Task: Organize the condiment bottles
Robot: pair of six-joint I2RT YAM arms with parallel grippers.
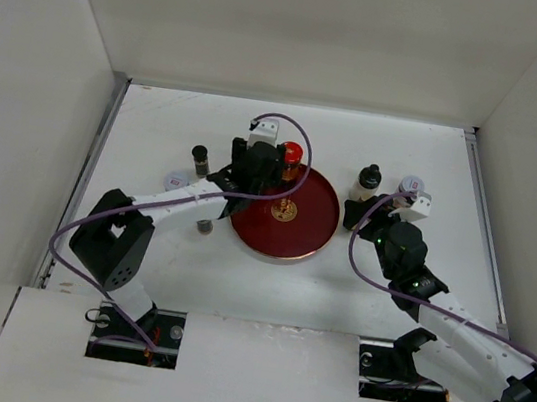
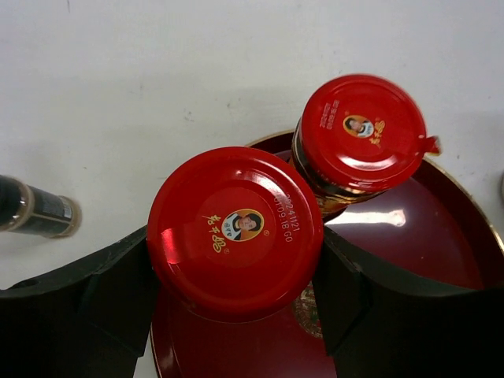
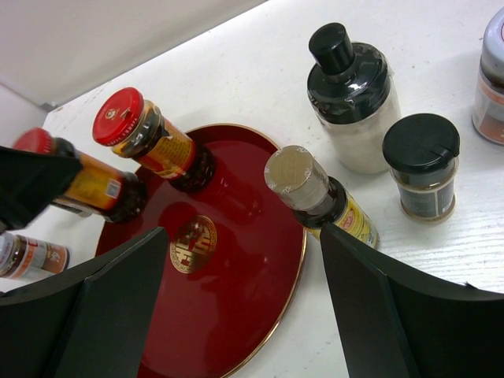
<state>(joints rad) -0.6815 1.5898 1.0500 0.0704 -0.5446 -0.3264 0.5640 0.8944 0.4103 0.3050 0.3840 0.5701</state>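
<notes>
— Report near field.
— Gripping red-capped jar (image 2: 236, 228) in left gripper (image 2: 236, 276), lower centre, over red tray (image 3: 236, 331); holding right gripper (image 3: 240, 236) agape, empty.
— Farther out?
— Logging second red-capped jar (image 2: 360, 132) as seated on tray; listing tan-capped bottle (image 3: 295, 177) at tray rim and pale bottle (image 3: 350, 102), upper right, as pending.

WHITE TABLE, MID-SORT: A white table (image 1: 266, 287) carries a round red tray (image 1: 311, 223) at its centre. Left of the tray sit a dark black-capped bottle (image 1: 200, 158), a white-capped jar (image 1: 174, 182) and a tiny dark bottle (image 1: 204, 225). On the right, a tan-capped bottle (image 3: 315, 193) stands just beside the tray's rim. Near it are a pale black-capped bottle (image 3: 352, 102), a small black-capped jar (image 3: 423, 169) and a silver-capped jar (image 3: 492, 79).
</notes>
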